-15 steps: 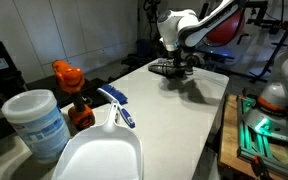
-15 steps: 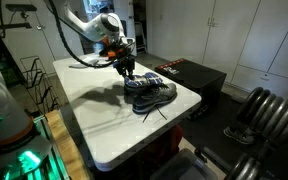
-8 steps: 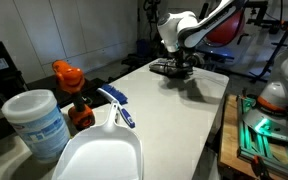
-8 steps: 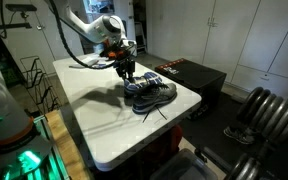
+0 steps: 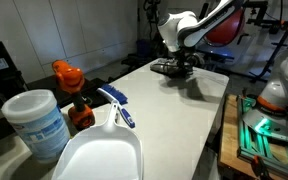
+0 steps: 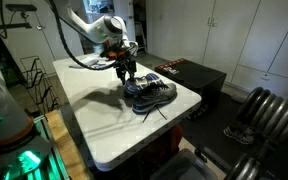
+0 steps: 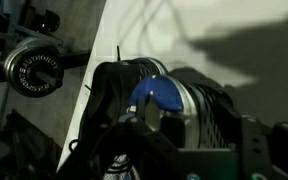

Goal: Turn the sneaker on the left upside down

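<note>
Gripper (image 6: pixel 130 75) at same height, right over sneaker (image 6: pixel 152 94); open or closed: unclear

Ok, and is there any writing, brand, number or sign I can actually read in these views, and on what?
Only one word is legible, in the wrist view.
On the white plastic tub, the pale blue label is too blurred to read.
On the round grey metal disc in the wrist view, the markings around the rim include the word "AUTHORITY".
On the dark sneakers, no brand or logo can be made out.
</note>
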`<state>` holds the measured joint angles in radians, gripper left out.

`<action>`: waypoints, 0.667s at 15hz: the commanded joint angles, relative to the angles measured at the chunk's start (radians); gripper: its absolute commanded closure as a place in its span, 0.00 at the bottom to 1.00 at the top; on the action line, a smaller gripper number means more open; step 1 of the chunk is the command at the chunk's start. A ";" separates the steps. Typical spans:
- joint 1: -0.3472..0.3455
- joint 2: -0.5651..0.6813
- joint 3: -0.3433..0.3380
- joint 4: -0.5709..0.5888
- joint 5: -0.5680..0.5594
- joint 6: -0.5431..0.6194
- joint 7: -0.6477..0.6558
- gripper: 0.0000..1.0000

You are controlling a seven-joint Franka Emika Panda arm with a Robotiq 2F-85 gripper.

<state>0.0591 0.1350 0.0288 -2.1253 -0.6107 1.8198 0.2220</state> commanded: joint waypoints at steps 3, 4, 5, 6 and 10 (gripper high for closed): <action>-0.006 -0.061 -0.009 -0.014 0.018 -0.054 0.006 0.00; -0.006 -0.077 -0.009 -0.016 0.018 -0.066 0.010 0.00; -0.007 -0.099 -0.008 -0.020 0.026 -0.077 0.009 0.00; -0.010 -0.128 -0.008 -0.030 0.032 -0.081 0.014 0.00; -0.032 -0.252 -0.019 -0.074 0.084 -0.053 0.019 0.00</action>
<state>0.0453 -0.0055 0.0166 -2.1329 -0.5693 1.7512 0.2301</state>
